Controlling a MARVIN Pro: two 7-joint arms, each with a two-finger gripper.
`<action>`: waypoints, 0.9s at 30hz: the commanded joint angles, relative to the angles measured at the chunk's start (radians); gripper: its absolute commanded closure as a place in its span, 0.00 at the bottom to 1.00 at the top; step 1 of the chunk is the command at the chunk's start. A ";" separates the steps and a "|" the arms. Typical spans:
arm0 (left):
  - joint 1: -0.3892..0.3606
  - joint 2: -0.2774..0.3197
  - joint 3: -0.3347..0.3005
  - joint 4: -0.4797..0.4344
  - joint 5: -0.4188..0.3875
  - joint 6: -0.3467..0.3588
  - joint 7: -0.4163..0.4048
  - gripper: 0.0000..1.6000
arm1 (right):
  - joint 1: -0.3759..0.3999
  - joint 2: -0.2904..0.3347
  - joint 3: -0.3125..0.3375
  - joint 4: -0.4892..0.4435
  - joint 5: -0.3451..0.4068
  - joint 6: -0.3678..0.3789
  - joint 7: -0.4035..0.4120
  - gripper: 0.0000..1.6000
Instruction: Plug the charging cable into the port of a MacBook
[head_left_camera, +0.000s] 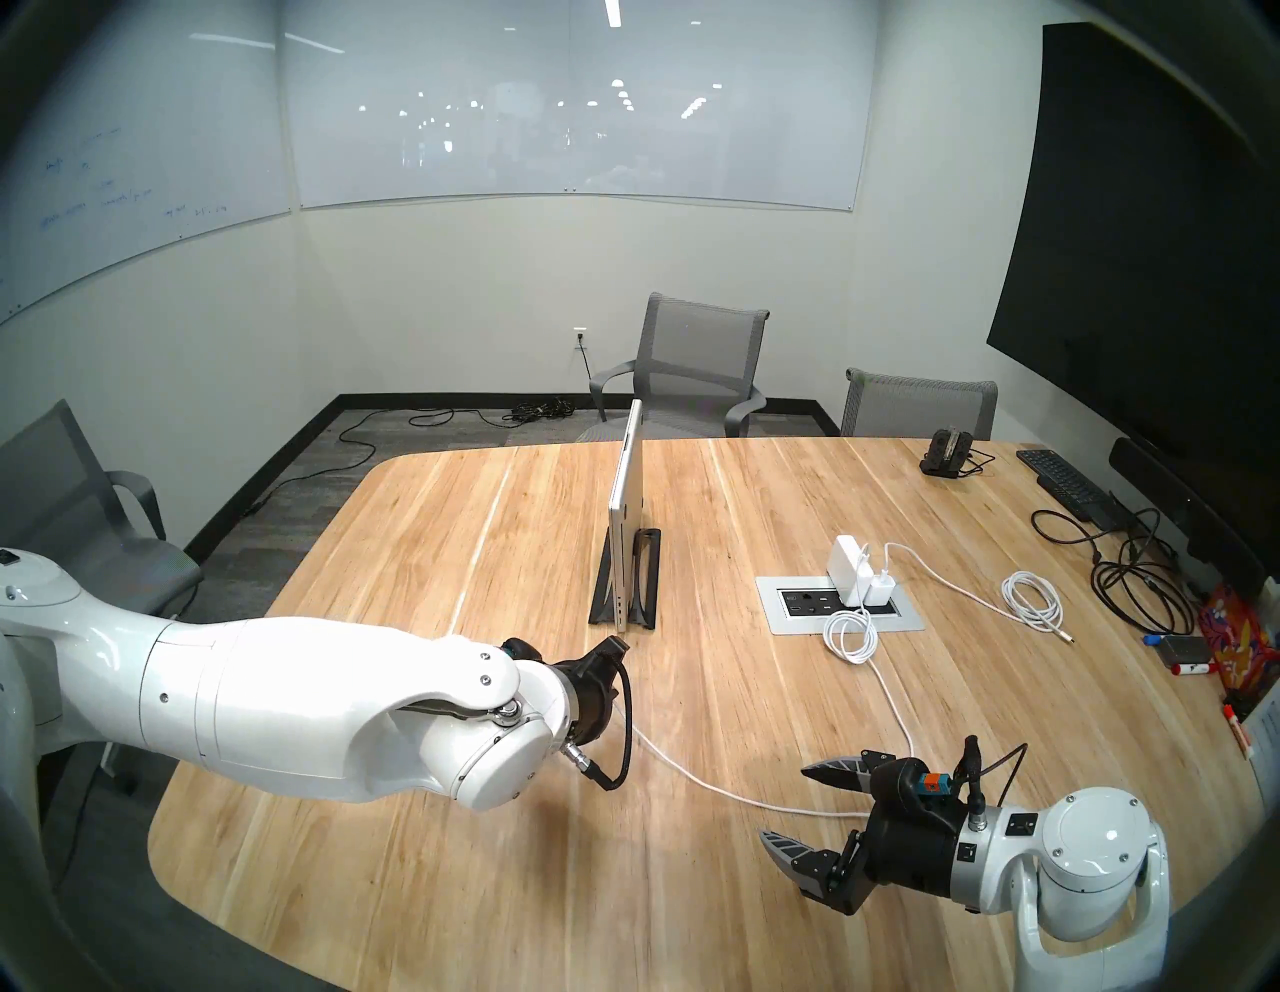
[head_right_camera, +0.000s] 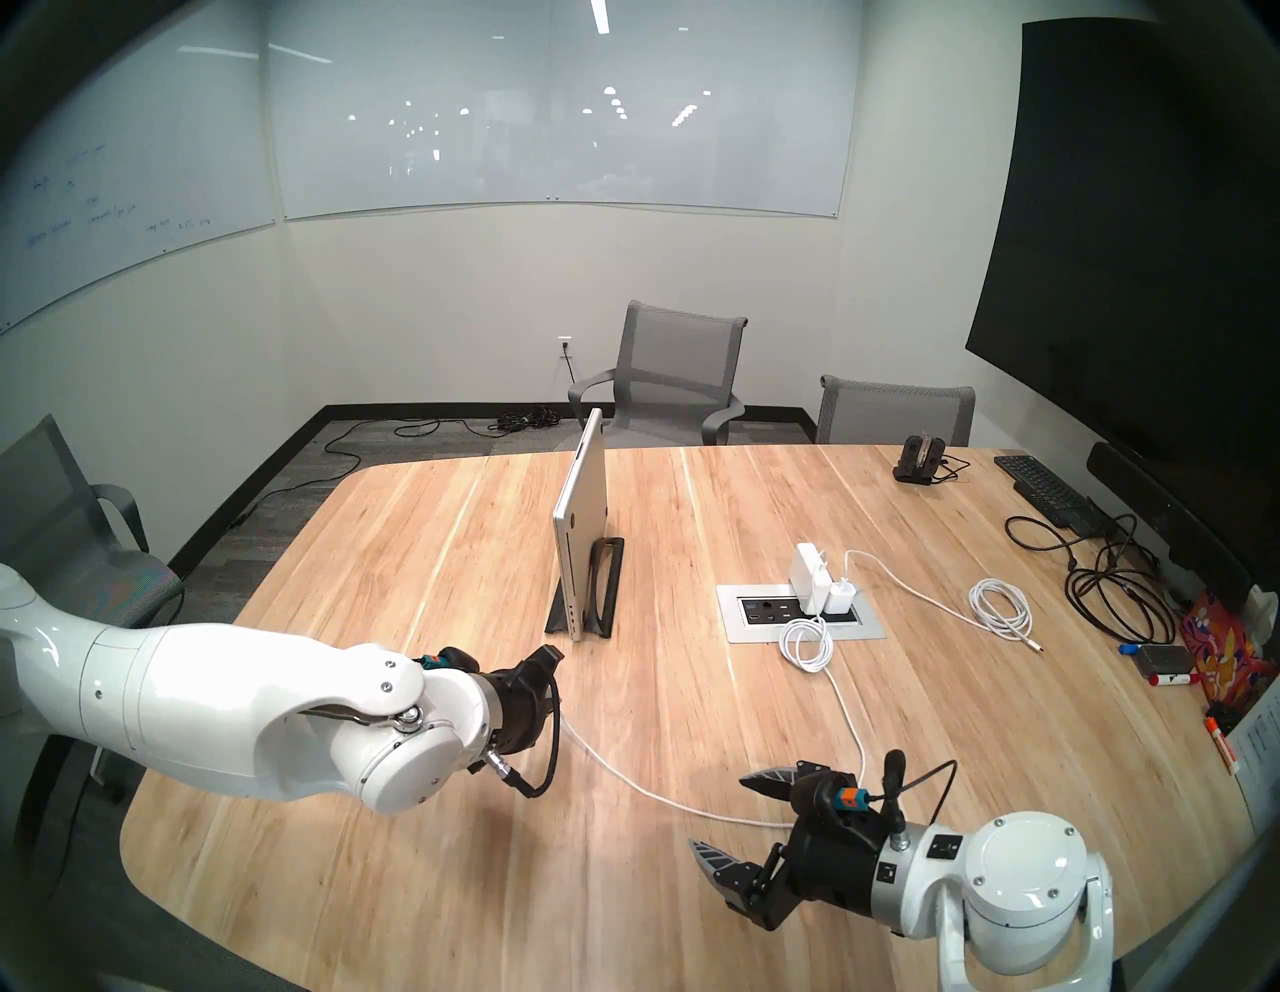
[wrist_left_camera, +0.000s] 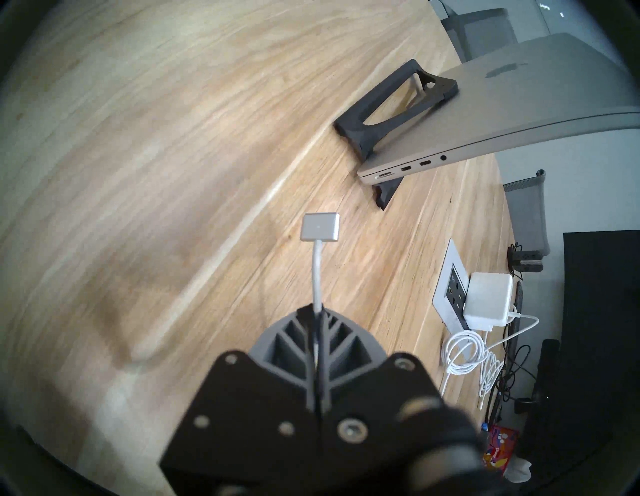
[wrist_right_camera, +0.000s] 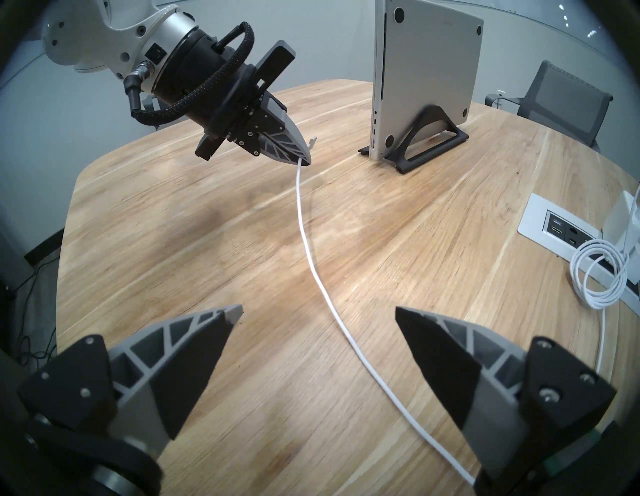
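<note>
Two risks can be judged from the head views: the charging cable (head_left_camera: 699, 767), held by its cord and not by its connector, could swing or twist on approach, and the slack trailing across the table (head_left_camera: 429, 866) could drag and pull the plug off line; the MacBook (head_left_camera: 625, 512) is seen standing on edge in a black stand (head_left_camera: 647, 582), just beyond the left gripper (head_left_camera: 613, 648), whose tips are hidden there, while the right gripper (head_left_camera: 789, 807) is spread wide and holds nothing. In the left wrist view, the fingers (wrist_left_camera: 304, 341) are seen pressed together on the cord, the connector (wrist_left_camera: 320, 227) projecting free beyond them, still apart from the laptop's port edge (wrist_left_camera: 405, 169); a skewed connector could miss the slot. In the right wrist view, the cord is seen running between the wide-apart fingers (wrist_right_camera: 194, 343) untouched.
</note>
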 joint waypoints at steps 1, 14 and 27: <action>0.007 0.063 -0.006 -0.021 0.010 0.046 -0.072 1.00 | 0.001 0.001 0.003 -0.017 0.001 0.000 0.001 0.00; 0.030 0.117 -0.011 -0.030 0.019 0.124 -0.188 1.00 | 0.001 0.000 0.003 -0.017 0.000 0.000 0.003 0.00; 0.063 0.153 0.001 -0.037 0.048 0.186 -0.301 1.00 | 0.002 -0.002 0.004 -0.017 -0.001 -0.001 0.004 0.00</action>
